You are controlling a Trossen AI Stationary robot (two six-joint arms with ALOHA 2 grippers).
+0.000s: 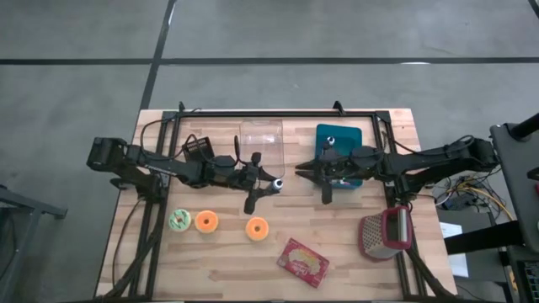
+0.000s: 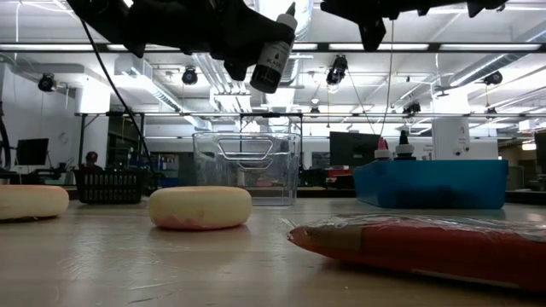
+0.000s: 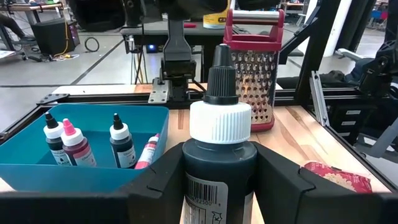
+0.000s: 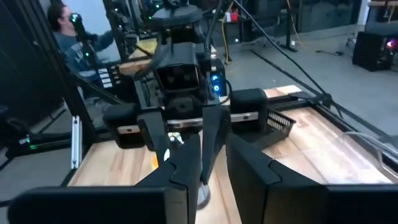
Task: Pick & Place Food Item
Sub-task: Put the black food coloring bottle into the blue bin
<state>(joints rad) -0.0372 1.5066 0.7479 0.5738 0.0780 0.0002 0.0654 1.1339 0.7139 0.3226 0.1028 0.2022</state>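
Bottle (image 3: 219, 155) label barcode, left wrist only

two dark jointed arms, black cables, broad black angular fingers (image 4: 249, 180).

A robotics lab or workshop: wooden bench (image 1: 337, 252) on bare concrete floor (image 1: 337, 34), boxed in by a black metal frame (image 1: 278, 112) with cables (image 1: 472, 189) trailing off one side. Beyond it in the low view, an open hall under strip lights (image 2: 171, 47) and hung cameras (image 2: 47, 82), with monitors (image 2: 32, 152) on far desks. In the right wrist view, a person (image 4: 68, 37) seated among racks.
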